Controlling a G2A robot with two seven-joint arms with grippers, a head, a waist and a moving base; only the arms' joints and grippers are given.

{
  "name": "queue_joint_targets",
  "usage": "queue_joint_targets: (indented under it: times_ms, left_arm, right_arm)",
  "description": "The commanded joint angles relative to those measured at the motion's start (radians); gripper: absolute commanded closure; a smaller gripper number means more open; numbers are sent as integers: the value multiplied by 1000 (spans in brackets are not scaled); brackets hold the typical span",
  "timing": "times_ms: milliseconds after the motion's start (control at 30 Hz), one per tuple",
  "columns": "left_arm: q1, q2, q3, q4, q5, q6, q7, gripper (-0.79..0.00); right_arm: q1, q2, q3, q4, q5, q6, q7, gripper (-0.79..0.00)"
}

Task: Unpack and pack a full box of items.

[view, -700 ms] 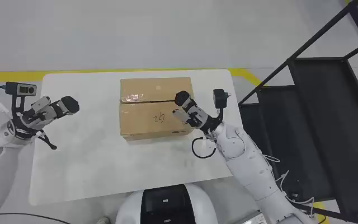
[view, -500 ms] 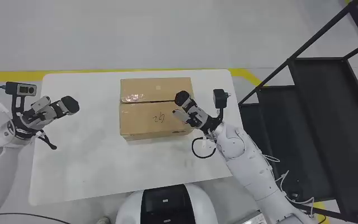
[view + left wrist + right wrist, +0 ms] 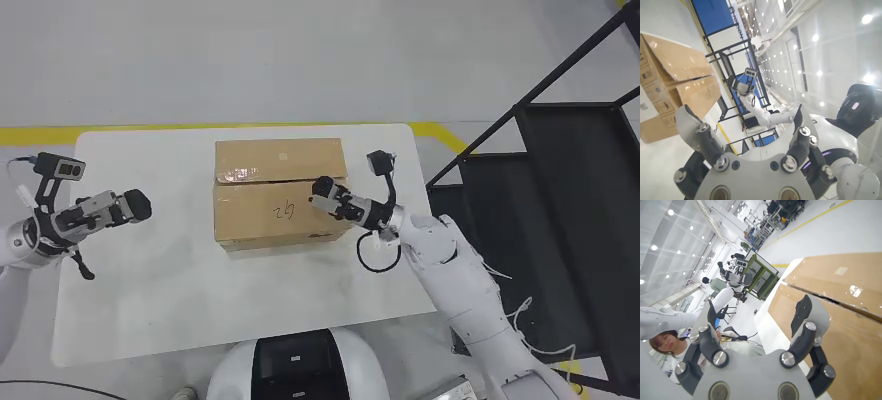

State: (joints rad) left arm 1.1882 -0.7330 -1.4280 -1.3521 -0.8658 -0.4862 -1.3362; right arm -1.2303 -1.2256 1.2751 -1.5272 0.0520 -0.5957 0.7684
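The right fingers (image 3: 803, 306) were spread and held nothing, poised over the right end of the box (image 3: 280, 215), close beside the seam (image 3: 270, 182) between its two closed flaps. The box sat mid-surface (image 3: 150, 290), its long axis and its seam both running side to side. The left fingers (image 3: 687, 117), also spread and empty, hung well apart off the box's left end. The right arm was much the nearer — likely the one to pry a flap up.
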Motion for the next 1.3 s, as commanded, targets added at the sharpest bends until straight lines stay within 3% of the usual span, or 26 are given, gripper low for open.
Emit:
queue_joint_targets:
  times_ms: [0, 100, 200, 367, 433, 933, 1267]
  left_arm:
    - [1, 1, -8, -15, -6, 35, -33, -785]
    - [10, 2, -35, -22, -63, 88, -86, -785]
    - [18, -1, -57, -8, -129, 144, -142, -785]
    - [14, -9, -62, 13, -141, 196, -194, -785]
    - [14, -9, -62, 13, -141, 196, -194, -785]
    - [14, -9, -62, 13, -141, 196, -194, -785]
    - [14, -9, -62, 13, -141, 196, -194, -785]
  right_arm:
    - [8, 15, 43, 8, 102, 56, 178, -785]
    - [27, 38, 100, 33, 192, 150, 377, -785]
    - [50, 57, 153, 75, 201, 219, 481, -785]
    - [97, 69, 171, 161, 89, 202, 445, -785]
    - [109, 67, 159, 182, 96, 165, 420, -785]
    - [108, 68, 157, 191, 63, 182, 395, -785]
    - [208, 60, 70, 313, 21, 198, 328, -785]
